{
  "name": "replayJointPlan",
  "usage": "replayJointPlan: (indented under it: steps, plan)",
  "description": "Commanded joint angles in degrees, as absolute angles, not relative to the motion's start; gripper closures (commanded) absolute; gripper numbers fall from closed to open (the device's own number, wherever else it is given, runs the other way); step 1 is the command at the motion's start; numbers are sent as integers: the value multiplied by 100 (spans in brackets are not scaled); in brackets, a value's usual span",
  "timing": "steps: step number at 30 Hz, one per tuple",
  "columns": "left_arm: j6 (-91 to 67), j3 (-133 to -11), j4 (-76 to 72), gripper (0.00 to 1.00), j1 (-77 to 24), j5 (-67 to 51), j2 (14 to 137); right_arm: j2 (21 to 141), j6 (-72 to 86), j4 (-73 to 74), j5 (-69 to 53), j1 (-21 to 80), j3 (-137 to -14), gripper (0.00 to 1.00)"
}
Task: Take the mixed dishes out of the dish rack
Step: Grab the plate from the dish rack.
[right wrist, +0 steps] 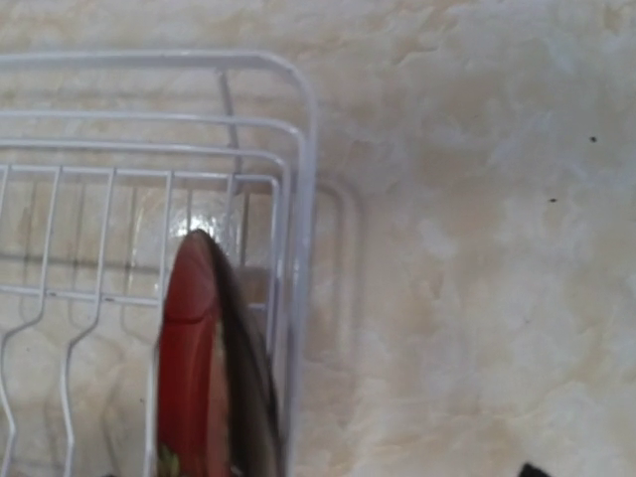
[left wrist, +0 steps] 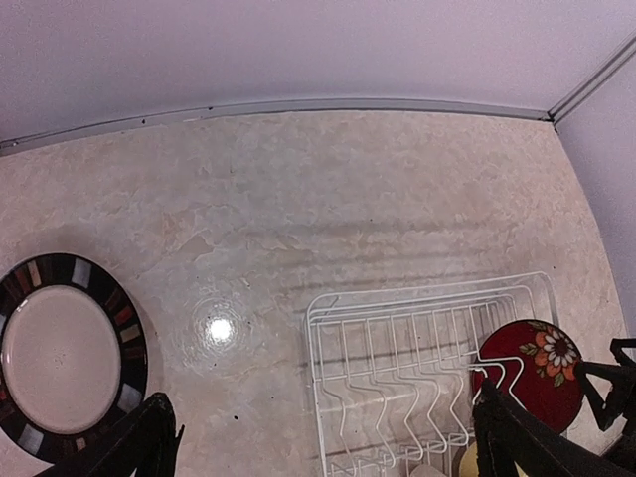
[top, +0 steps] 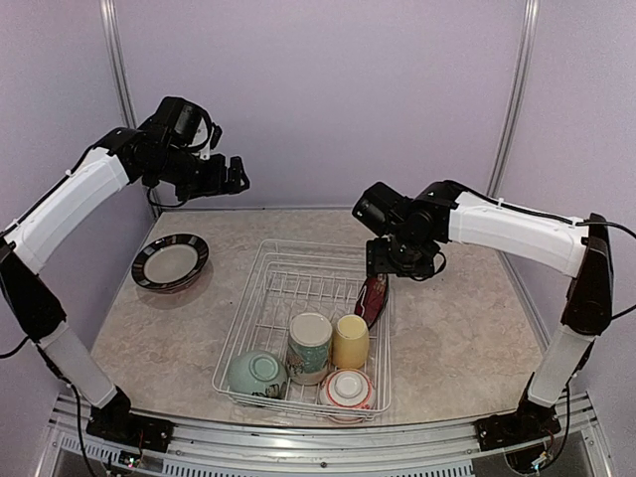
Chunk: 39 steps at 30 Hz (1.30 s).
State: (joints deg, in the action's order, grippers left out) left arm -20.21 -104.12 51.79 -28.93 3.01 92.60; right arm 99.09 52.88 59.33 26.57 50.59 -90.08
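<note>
The white wire dish rack (top: pixel 260 298) stands mid-table. A red floral plate (top: pixel 373 298) stands on edge in a slot by its right wall; it also shows in the right wrist view (right wrist: pixel 199 368). At the rack's near end are a pale-green bowl (top: pixel 258 374), a tall green patterned mug (top: pixel 309 348), a yellow cup (top: pixel 351 341) and a red-and-white bowl (top: pixel 347 390). A dark-rimmed plate (top: pixel 170 262) lies on the table to the left. My right gripper (top: pixel 383 270) hangs open just above the red plate's top edge. My left gripper (top: pixel 237 177) is open, empty and high above the table's back left. No pink or teal plates are in view.
The rack's far plate slots (left wrist: pixel 397 368) stand empty. The marble-look table (top: pixel 467 328) is enclosed by pale purple walls at the back and sides. Bare table lies to the right of the rack (right wrist: pixel 477 248).
</note>
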Motion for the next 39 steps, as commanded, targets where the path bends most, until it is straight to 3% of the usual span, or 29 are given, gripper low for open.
replayJointPlan:
  steps: [1,7,13,22,27,39]
  plan:
    - [-1926,-10162,4964,1,-2986,99,9131,10352,5514,6039,2629,5129,-9384,19]
    - [-1746,-10051,4992,1,-3141,432,9170,10916,5677,6507,2798,5243,-9840,32]
    - [-1691,-10011,4997,1,-3155,656,9136,11256,5783,6841,2856,5272,-9948,65]
    - [-1645,-9967,4987,1,-3284,902,9088,11616,5983,7390,3064,5398,-10387,75]
    - [-1601,-9968,5012,1,-3370,1044,9122,11863,6175,7852,3213,5453,-10728,90]
    - [-1565,-9940,5001,1,-3397,1194,9131,11703,6197,7972,3423,5475,-10899,100]
